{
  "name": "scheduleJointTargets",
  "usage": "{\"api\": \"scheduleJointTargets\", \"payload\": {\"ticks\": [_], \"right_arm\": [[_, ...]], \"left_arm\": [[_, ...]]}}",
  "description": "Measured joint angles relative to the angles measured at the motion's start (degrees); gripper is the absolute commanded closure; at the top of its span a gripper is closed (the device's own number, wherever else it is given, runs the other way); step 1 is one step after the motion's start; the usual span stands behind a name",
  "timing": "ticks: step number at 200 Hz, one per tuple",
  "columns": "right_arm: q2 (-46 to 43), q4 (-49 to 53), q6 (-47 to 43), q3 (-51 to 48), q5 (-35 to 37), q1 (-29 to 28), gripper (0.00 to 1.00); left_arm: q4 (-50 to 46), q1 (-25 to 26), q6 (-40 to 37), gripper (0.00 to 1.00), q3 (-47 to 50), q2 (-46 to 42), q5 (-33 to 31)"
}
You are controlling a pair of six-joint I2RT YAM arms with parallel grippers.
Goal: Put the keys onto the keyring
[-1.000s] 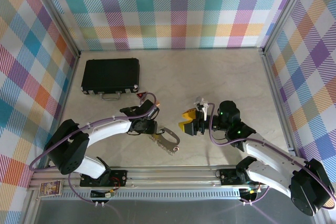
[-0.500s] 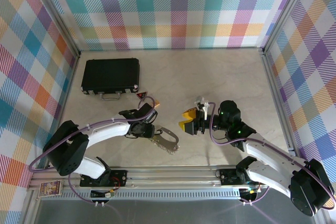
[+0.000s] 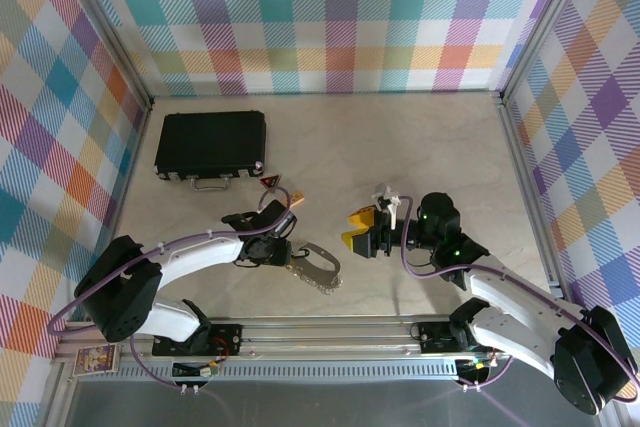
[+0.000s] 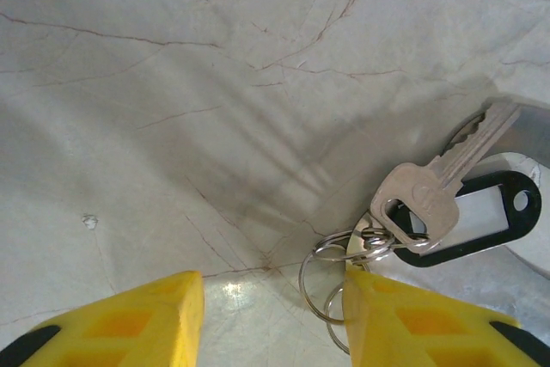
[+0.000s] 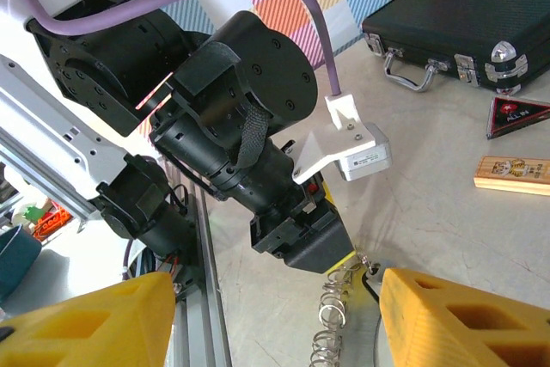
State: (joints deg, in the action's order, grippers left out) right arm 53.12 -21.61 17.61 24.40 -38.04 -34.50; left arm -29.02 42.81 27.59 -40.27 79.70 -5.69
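The pickup step is judged in hand: the left gripper and the right gripper are seen spread and empty, so the keys by the keyring must be pinched.

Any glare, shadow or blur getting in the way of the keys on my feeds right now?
Left wrist view: the keys are sharp; streaky shadows cross the table beside them, with one small glare spot near the bottom. Right wrist view: the foreground jaws are soft, the left arm behind them crisp. Top external view: even light, but the keys are tiny.
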Motion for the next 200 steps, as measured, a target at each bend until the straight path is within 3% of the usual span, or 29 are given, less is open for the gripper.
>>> {"api": "scheduleJointTargets", "payload": {"ticks": [55,119,173,200], "right_arm": [[-0.76,-0.24,0.0,-0.09,0.0,0.04,0.36],[-1.36,-0.24,0.02,-0.37,0.0,0.04,0.36],[-2.25,-0.24,0.0,-0.42,-0.02,0.11,0.36],[-2.34,-0.26,0.02,-0.42,-0.04,0.11,0.36]], "left_arm": [[0.04,0.63,0.02,0.55,0.9,-0.5,0.55],[1.07,0.46,-3.19,0.53,0.33,-10.71,6.71],[2.16,-4.7,-8.59,0.59,-0.68,-10.71,9.6],[4.11,-7.13,-9.88,0.59,0.17,-9.64,14.29]]}}
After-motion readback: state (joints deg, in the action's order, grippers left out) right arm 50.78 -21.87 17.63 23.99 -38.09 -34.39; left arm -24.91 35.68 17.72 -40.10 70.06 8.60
